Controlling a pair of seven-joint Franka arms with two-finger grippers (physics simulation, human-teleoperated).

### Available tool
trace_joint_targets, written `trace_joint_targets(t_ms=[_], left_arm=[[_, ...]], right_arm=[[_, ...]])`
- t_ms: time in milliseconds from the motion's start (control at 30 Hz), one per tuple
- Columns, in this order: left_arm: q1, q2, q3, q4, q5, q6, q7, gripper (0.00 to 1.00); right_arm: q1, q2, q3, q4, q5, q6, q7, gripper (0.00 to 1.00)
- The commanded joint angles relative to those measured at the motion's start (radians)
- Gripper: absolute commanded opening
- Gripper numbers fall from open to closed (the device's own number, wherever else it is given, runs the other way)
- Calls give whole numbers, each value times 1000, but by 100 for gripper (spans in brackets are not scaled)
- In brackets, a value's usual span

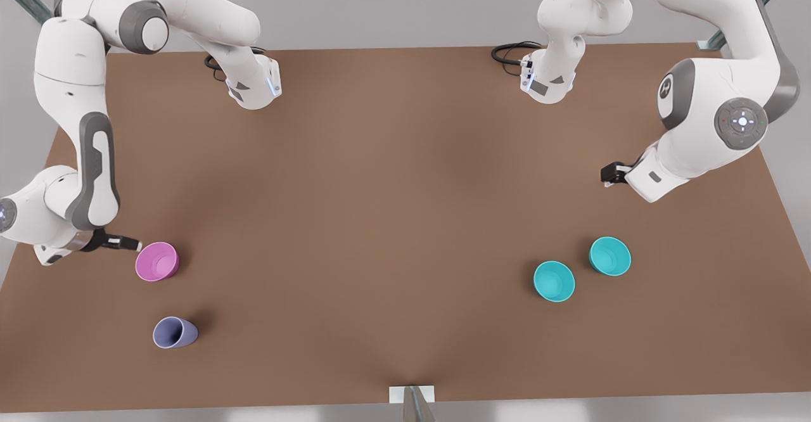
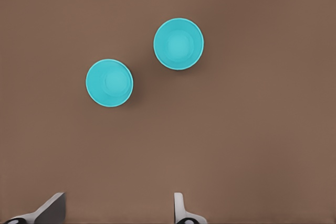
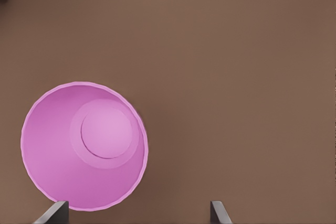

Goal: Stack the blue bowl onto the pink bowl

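Nearest the front view's camera, at about 7 o'clock on the counter, stands a lavender cup. Just beyond it, at 9 o'clock, the pink bowl sits upright and empty. The right gripper hangs just beside its rim; in the right wrist view the dark fingers are spread wide, holding nothing, with the pink bowl partly between them.

Across the counter, around 4 o'clock, two turquoise bowls stand near each other but apart: the blue bowl nearer, its look-alike a little farther back. Which is meant cannot be told; the nearer is taken here. The left gripper hovers farther off at 3 o'clock, well apart from both, its pale fingers spread and empty in the left wrist view.

The blue bowl looks like light, stiff, smooth plastic, likely slippery. A pinch across the rim wall, one finger inside and one outside, seems the surest hold.
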Motion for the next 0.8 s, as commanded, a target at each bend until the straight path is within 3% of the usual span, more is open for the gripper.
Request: trace_joint_targets(t_ms=[0,567,600,767], left_arm=[[5,0,0,0,0,-9,-3,100],[19,10,2,0,0,-9,0,100],[19,10,2,0,2,-9,0,100],[20,10,2,0,2,-9,0,100]], right_arm=[[-4,17,0,-6,11,133,-158,100],[10,105,9,-28,192,113,-152,98],[10,106,9,-26,192,113,-153,91],[9,109,9,-23,192,113,-156,22]])
